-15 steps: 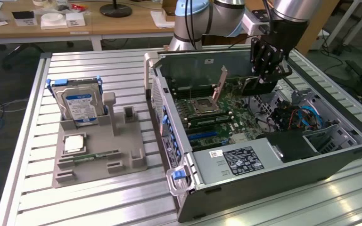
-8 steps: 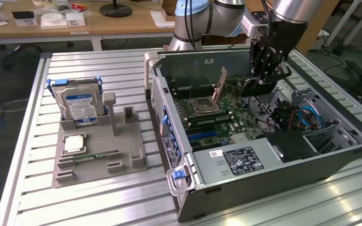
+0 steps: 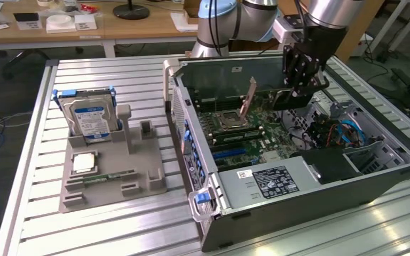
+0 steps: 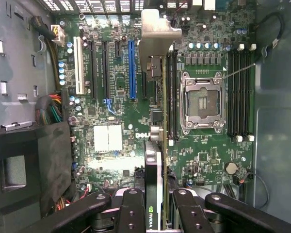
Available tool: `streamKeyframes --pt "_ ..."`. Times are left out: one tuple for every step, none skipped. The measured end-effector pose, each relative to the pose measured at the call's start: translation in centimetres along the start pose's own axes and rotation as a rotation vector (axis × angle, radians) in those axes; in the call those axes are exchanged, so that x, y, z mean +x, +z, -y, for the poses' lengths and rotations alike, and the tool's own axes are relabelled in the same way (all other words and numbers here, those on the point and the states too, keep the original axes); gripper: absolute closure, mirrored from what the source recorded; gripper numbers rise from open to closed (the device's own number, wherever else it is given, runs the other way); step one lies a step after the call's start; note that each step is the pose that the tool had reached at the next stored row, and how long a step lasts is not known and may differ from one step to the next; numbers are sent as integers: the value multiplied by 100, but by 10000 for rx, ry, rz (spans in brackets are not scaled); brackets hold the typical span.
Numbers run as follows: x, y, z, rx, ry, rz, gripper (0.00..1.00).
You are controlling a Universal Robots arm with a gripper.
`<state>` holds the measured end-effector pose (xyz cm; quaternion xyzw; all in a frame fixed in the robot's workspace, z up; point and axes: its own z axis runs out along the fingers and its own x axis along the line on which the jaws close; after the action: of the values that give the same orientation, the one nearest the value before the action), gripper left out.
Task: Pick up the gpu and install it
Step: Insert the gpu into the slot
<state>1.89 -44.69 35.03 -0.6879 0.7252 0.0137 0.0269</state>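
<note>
The gripper (image 3: pixel 299 92) is pinching the gpu (image 3: pixel 249 104) by its top edge with jaws drawn in narrow around it, hanging it upright over the motherboard (image 4: pixel 111 136) inside the open case (image 3: pixel 298 213), apparently so that its connector edge is facing the slots (image 4: pixel 131 68) underneath for seating.

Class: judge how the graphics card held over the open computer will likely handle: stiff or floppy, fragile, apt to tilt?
The graphics card is probably stiff: it runs straight from the gripper, no sag. Held away from its metal bracket, it may tilt. Thin, with bare parts, it looks fragile if pushed hard.
</note>
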Motion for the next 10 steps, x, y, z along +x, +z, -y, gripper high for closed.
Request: streamKeyframes --pt "2 3 -1 0 0 0 73" --pt "7 3 -1 0 1 0 73" --pt "16 3 -2 0 2 0 73" --pt "27 3 -3 0 2 0 73" --pt "40 2 -4 0 0 0 73" --pt "55 1 -5 -1 -2 -1 73" --pt "71 0 -7 0 -4 0 73" --pt "87 -1 -8 0 -5 1 73" --pt "97 -1 -12 0 -5 0 73" --pt "103 -1 -19 1 -6 0 73"
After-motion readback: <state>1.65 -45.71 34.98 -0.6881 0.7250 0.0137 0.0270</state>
